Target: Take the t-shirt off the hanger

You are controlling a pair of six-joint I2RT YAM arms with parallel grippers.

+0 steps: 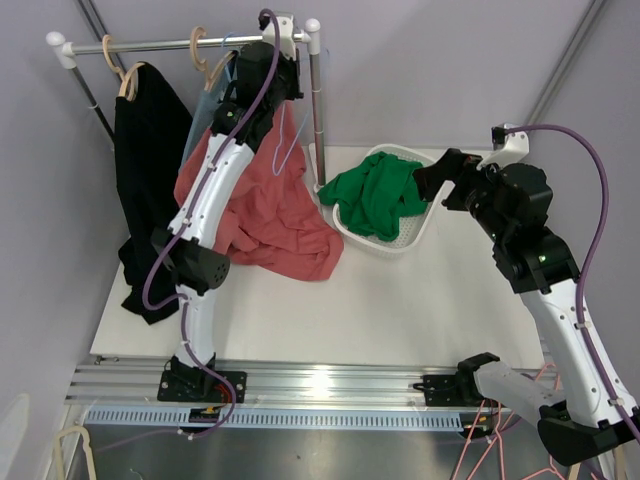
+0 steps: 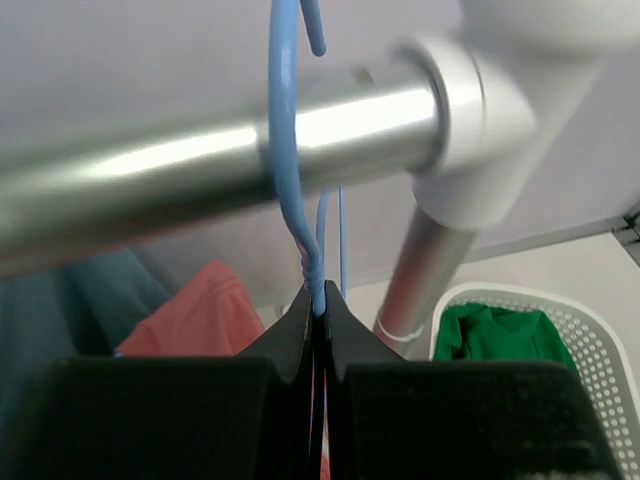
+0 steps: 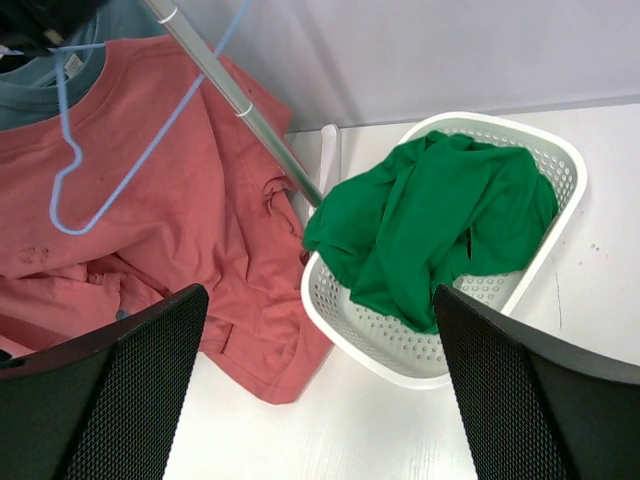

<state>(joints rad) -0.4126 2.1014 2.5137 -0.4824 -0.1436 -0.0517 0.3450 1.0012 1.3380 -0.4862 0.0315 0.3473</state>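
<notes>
The blue hanger (image 2: 285, 150) is being pinched tight by the left tool (image 2: 315, 305) at the rail (image 2: 150, 170), probably to steady it; red t-shirt (image 1: 270, 215) is being seen heaped on the bench (image 1: 400, 300), right tool (image 3: 318, 300) being held wide.

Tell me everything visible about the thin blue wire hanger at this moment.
The thin blue wire hanger is bare wire. Its hook curls over the silver metal rail close to the white end joint. Below the hook the neck is twisted, and the black fingers of the left gripper are shut on it there. Its triangular body hangs down in front of the red t-shirt, seemingly with no cloth on it.
</notes>
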